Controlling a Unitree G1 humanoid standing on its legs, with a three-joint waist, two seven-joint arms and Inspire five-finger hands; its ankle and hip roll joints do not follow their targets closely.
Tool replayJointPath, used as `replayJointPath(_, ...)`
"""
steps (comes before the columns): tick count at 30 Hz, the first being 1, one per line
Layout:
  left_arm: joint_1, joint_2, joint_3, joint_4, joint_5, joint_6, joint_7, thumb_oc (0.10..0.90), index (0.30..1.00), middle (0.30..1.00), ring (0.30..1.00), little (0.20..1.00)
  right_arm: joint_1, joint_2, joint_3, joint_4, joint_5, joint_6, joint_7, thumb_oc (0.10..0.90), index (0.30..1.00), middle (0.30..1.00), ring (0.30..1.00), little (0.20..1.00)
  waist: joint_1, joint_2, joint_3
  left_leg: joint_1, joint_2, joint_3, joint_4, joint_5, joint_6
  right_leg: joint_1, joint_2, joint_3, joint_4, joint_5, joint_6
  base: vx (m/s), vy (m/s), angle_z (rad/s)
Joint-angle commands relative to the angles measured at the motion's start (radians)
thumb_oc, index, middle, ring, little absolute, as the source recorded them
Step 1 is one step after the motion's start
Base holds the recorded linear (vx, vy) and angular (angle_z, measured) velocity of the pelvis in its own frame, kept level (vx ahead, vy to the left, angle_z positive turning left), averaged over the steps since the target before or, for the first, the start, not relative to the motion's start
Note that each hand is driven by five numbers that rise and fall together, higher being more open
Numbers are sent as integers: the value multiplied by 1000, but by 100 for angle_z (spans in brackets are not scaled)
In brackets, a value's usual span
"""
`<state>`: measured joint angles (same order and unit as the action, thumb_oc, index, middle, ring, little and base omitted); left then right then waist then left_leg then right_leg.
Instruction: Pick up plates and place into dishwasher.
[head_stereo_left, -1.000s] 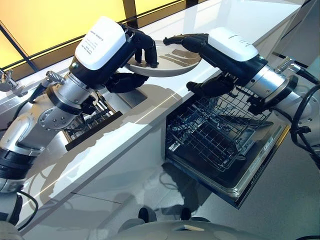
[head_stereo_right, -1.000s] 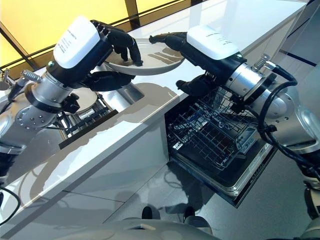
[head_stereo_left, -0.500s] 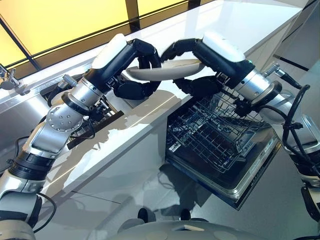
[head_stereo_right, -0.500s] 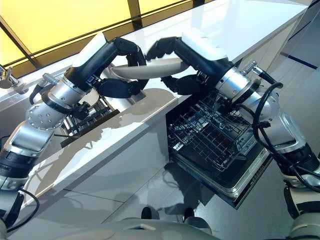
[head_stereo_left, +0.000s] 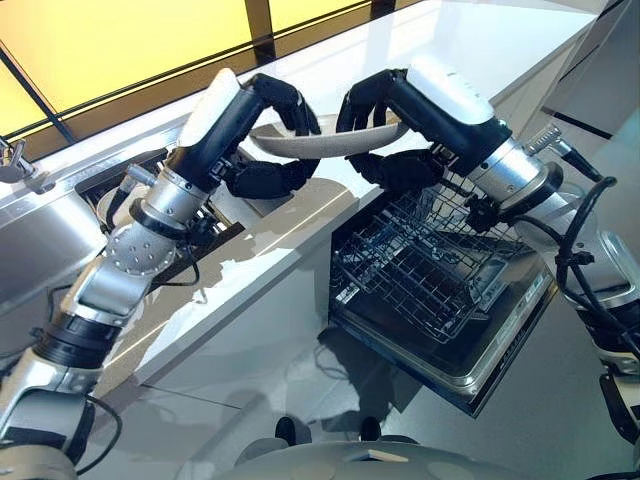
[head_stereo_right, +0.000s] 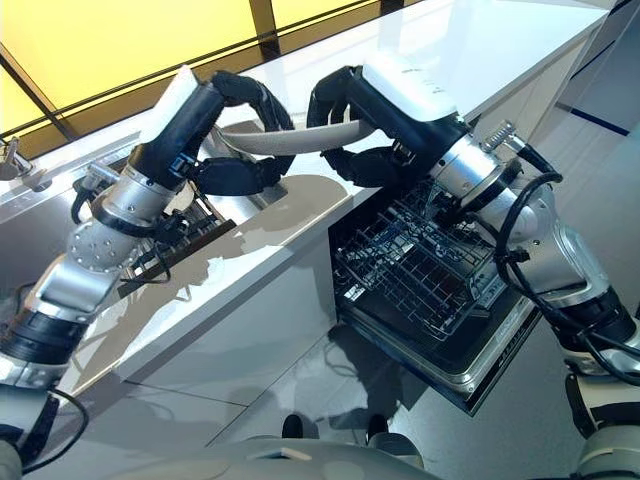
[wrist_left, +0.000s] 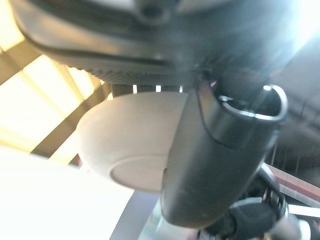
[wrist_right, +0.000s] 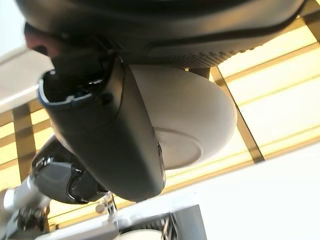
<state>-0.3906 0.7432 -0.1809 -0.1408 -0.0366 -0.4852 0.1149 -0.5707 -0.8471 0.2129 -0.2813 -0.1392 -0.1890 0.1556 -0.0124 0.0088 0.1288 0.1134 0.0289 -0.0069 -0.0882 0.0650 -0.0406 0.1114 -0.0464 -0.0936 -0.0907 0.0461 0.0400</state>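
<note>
A white plate (head_stereo_left: 320, 143) hangs tilted above the counter's front edge, held from both sides. My left hand (head_stereo_left: 283, 100) has its fingers curled over the plate's left rim with the thumb (wrist_left: 210, 165) under the plate (wrist_left: 125, 145). On the right rim, my right hand (head_stereo_left: 372, 95) grips the same way, its thumb (wrist_right: 115, 140) pressed against the plate's underside (wrist_right: 190, 120). The open dishwasher's wire rack (head_stereo_left: 430, 260) stands pulled out below and to the right of the plate.
The dishwasher door (head_stereo_left: 500, 345) lies folded down into the floor space at right. A dark dish rack (head_stereo_left: 190, 235) sits in the sink at left, with a pale dish (head_stereo_left: 112, 203) in it. The white counter (head_stereo_left: 480, 50) runs back to the right.
My right hand, stretched over the plate a second ago, has curled onto its rim. Both wrists have rolled, and the plate now shows edge-on instead of from above.
</note>
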Motion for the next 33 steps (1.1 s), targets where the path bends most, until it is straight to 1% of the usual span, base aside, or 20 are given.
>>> replayJointPath(1, -71, 1, 165, -100, 5, -96, 175, 800, 900, 900, 900, 900, -31, 18, -78, 19, -10, 7, -116, 100, 300, 300, 300, 200, 10, -20, -86, 0, -86, 9, 94, -170, 55, -4, 80, -9, 89, -140, -9, 44, 5, -3)
replayJointPath(5, -59, 32, 184, -84, 45, 10, 246, 800, 900, 900, 900, 900, 9, 19, -129, 57, -31, -6, -250, 100, 300, 300, 300, 200, 9, -10, -83, 13, -80, 8, 56, -153, 54, -2, 81, -18, 98, -146, -5, 0, 0, 0)
replayJointPath(7, -61, 55, 192, -63, 59, 57, 268, 800, 900, 900, 900, 900, 26, 17, -155, 80, -79, -13, -316, 100, 300, 300, 300, 200, 7, -4, -82, 11, -74, 5, 31, -129, 50, -9, 82, -25, 105, -142, -4, 0, 0, 0)
replayJointPath(9, -69, 79, 195, -37, 75, 90, 297, 800, 900, 900, 900, 900, 34, 2, -177, 109, -130, -10, -383, 100, 300, 300, 300, 200, 5, -1, -83, 13, -73, -2, 18, -120, 46, -10, 82, -29, 108, -146, -2, 14, -4, 5)
replayJointPath(11, -67, 107, 214, -7, 95, 137, 311, 800, 900, 900, 900, 900, 44, -22, -200, 139, -149, 5, -445, 100, 300, 300, 300, 200, 3, 0, -84, 18, -75, -4, 27, -135, 46, -7, 79, -28, 113, -157, -1, 53, -4, 12)
replayJointPath(14, -48, 157, 250, 44, 111, 201, 325, 800, 900, 900, 900, 900, 52, -42, -229, 194, -101, 45, -517, 100, 300, 300, 300, 200, 6, -3, -78, 3, -87, 3, 94, -166, 55, -12, 71, -22, 125, -159, -4, 10, -2, 9)
replayJointPath(16, -24, 185, 273, 82, 118, 209, 336, 800, 900, 900, 900, 900, 72, -45, -253, 232, -50, 69, -569, 100, 300, 300, 300, 200, 10, -5, -72, -7, -95, 4, 132, -185, 66, -12, 67, -20, 132, -160, -7, 0, 0, 0)
replayJointPath(18, 5, 209, 297, 109, 134, 234, 331, 800, 900, 900, 900, 900, 101, -37, -281, 277, -9, 76, -618, 100, 300, 300, 300, 200, 13, -3, -67, -7, -100, 3, 145, -197, 73, -9, 66, -19, 137, -162, -8, 48, 2, 0)
replayJointPath(19, 17, 217, 306, 121, 133, 241, 319, 800, 900, 900, 900, 900, 113, -37, -294, 297, 15, 85, -633, 100, 300, 300, 300, 200, 15, -3, -65, -4, -101, 2, 145, -198, 76, -7, 65, -21, 139, -163, -8, 64, -1, 2)
replayJointPath(20, 27, 221, 315, 132, 152, 262, 297, 800, 900, 900, 900, 900, 125, -31, -307, 321, 39, 92, -645, 100, 300, 300, 300, 200, 18, 0, -62, -1, -100, 2, 142, -199, 77, -6, 65, -24, 141, -164, -7, 72, -5, 3)
replayJointPath(24, 68, 270, 329, 177, 182, 318, 222, 800, 900, 900, 900, 900, 163, -29, -342, 392, 145, 123, -654, 100, 300, 300, 300, 200, 26, 10, -63, 18, -95, -3, 98, -183, 77, -2, 61, -42, 148, -171, 0, 80, -15, 4)
replayJointPath(26, 86, 308, 329, 210, 221, 328, 203, 800, 900, 900, 900, 900, 182, -32, -349, 427, 183, 146, -643, 100, 300, 300, 300, 200, 32, 20, -62, 27, -86, -8, 54, -160, 68, 1, 59, -63, 153, -178, 4, 74, -26, 3)
replayJointPath(28, 94, 350, 334, 234, 265, 350, 187, 800, 900, 900, 900, 900, 209, -38, -361, 452, 197, 152, -625, 100, 300, 300, 300, 200, 33, 28, -60, 31, -78, -14, 17, -133, 55, 3, 59, -77, 152, -182, 7, 66, -24, 3)
replayJointPath(29, 101, 369, 336, 245, 262, 351, 187, 800, 900, 900, 900, 900, 221, -41, -362, 464, 202, 156, -619, 100, 300, 300, 300, 200, 34, 30, -59, 29, -77, -15, 15, -128, 51, 4, 57, -82, 148, -181, 8, 48, -23, 6)
replayJointPath(30, 106, 383, 343, 258, 259, 350, 180, 800, 900, 900, 900, 900, 230, -42, -363, 485, 205, 145, -613, 100, 300, 300, 300, 200, 36, 30, -57, 25, -77, -14, 20, -129, 49, 4, 55, -87, 143, -179, 8, 29, -19, 6)
replayJointPath(33, 127, 406, 356, 290, 250, 355, 161, 800, 900, 900, 900, 900, 227, -43, -342, 534, 227, 145, -601, 100, 300, 300, 300, 200, 43, 31, -49, 10, -84, -6, 66, -151, 52, -1, 49, -92, 135, -173, 3, 26, -15, 6)
